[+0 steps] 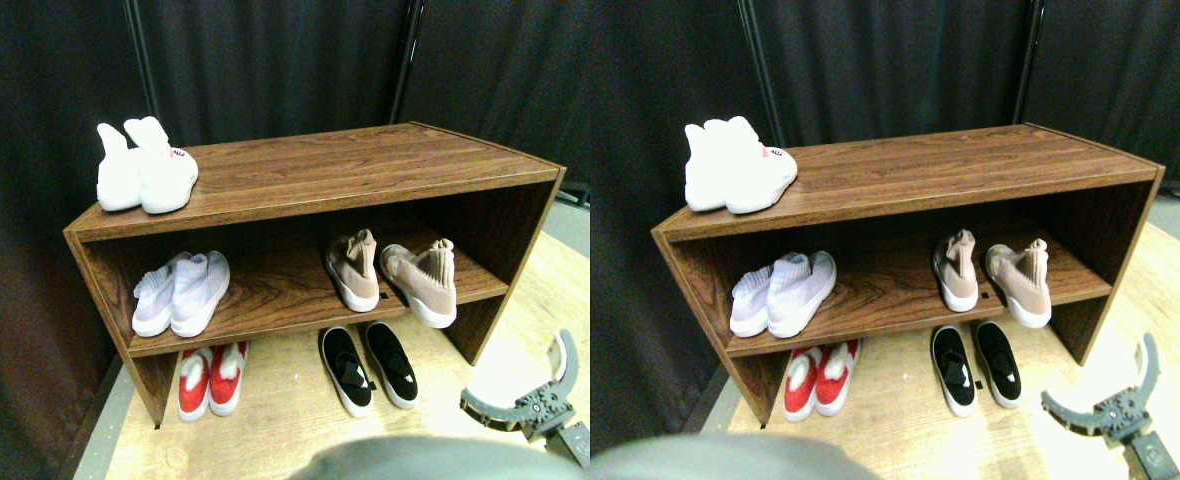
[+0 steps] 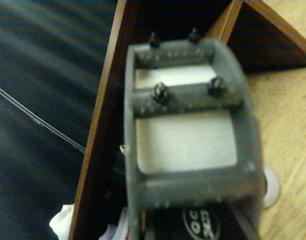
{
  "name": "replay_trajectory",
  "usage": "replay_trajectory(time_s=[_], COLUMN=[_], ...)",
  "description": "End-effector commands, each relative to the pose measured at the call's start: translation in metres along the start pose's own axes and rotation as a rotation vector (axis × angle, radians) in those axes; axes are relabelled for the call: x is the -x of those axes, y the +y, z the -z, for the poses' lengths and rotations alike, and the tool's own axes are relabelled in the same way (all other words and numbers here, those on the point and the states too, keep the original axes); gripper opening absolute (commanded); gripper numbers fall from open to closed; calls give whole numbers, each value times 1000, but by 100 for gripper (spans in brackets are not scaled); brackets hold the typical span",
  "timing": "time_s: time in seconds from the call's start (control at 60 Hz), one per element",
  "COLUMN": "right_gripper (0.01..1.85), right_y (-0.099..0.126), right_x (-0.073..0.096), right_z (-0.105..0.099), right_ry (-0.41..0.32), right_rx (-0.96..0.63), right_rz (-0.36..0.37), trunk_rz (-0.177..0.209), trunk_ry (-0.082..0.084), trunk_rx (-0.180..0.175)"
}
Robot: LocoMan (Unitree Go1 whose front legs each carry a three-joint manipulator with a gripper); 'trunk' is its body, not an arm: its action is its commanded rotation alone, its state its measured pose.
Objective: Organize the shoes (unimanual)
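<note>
1. Looking at the stereo view, I see my right gripper (image 1: 535, 375) low at the lower right, its two curved jaws spread wide apart and holding nothing, over the light wood floor (image 1: 280, 425).
2. On top of the wooden shoe rack (image 1: 350, 165), at its left end, stands the white pair (image 1: 145, 168).
3. On the middle shelf, the pale-lavender pair (image 1: 182, 292) sits at the left; the dusty-pink sock-shoes (image 1: 390, 275) sit at the right, splayed apart with heels toward me.
4. On the floor under the shelf, the red pair (image 1: 210, 380) is at the left and the black slip-ons (image 1: 368, 368) at the right, nearest my gripper.
5. My wrist view is blurred; the jaw frame covers the rack's edge.
</note>
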Motion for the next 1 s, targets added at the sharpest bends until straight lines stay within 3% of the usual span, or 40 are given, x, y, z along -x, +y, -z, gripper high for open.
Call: replay_trajectory(time_s=[0.017,0.367,0.533,1.0], right_gripper=[185,179,178,170], right_y=[7,-14,-22,-49], right_x=[-7,-50,-61,-102], right_z=[0,2,8,24], right_ry=[-30,-47,-57,-28], right_rx=[-63,-224,-293,-316], right_rz=[-26,57,91,182], trunk_rz=[-1,-15,-20,-43], trunk_ry=[12,16,17,22], trunk_rx=[24,31,33,55])
